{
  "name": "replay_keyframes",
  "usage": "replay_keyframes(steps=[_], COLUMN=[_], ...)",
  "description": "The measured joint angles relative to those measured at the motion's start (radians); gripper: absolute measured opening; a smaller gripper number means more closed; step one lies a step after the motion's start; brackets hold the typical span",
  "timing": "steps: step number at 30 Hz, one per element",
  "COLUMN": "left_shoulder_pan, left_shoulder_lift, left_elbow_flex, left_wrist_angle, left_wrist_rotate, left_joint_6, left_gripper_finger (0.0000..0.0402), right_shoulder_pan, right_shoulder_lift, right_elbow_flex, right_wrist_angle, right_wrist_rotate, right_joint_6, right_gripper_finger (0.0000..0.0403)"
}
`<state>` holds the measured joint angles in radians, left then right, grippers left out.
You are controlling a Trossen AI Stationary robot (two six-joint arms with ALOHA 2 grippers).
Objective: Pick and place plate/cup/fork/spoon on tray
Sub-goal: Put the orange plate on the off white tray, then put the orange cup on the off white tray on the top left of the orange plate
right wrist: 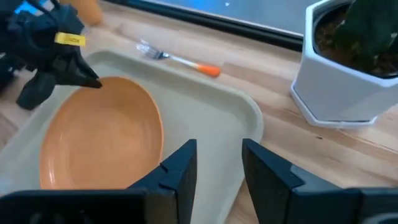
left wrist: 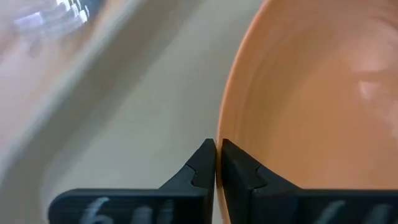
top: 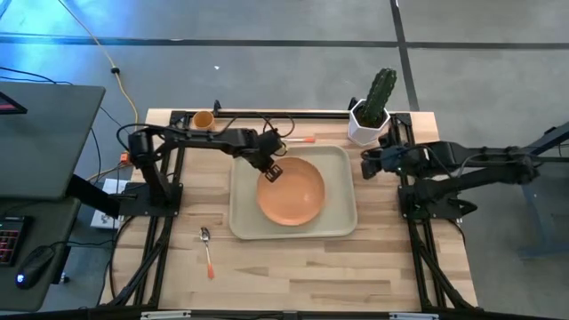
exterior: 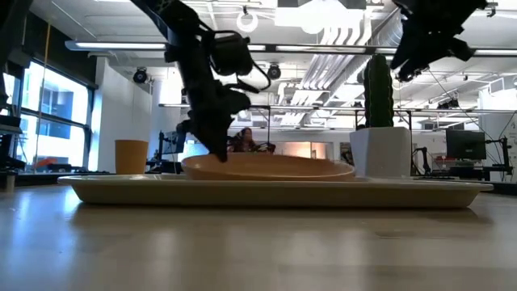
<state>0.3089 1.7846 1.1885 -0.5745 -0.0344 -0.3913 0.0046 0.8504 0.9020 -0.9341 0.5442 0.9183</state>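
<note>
On tray [top: 342, 222], L fingers [left wrist: 211, 165] pinch plate [top: 292, 193] rim.

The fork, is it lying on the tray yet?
No, the fork lies on the wooden table just beyond the tray rim, outside it.

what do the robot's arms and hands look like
Both arms are dark, slim and jointed, with black cables looping along them. The left hand carries a small yellow label, seen from the right wrist camera. The right hand has two black, blocky, angular fingers. Pale numbers show on the left hand's finger bases.
</note>
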Motion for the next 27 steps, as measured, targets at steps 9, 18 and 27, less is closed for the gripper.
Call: replay_keyframes(steps=[9,18,27], left_shoulder_pan=[0.08,0.352,0.642], left_shoulder_lift=[-0.083,-0.337,-0.383], left_elbow_flex=[-0.008,-0.008,-0.009], left_wrist_angle=[-0.083,-0.162,-0.197], left_wrist_rotate=[0.083,0.134,-0.174], left_joint_6=[0.114,0.357,0.068], left_gripper_finger=[0.0102,0.0124,0.0121], right_shoulder_pan=[-0.074,-0.084,-0.087], right_shoulder_lift=[0.034,0.058,0.149], right_elbow_flex=[0.0,0.0,0.0], right_wrist_angle=[0.095,0.087,0.093], right_wrist_rotate=[-0.048,-0.017,-0.077], right_joint_6=[0.057,0.189,0.246], right_gripper_finger=[0.014,0.014,0.014])
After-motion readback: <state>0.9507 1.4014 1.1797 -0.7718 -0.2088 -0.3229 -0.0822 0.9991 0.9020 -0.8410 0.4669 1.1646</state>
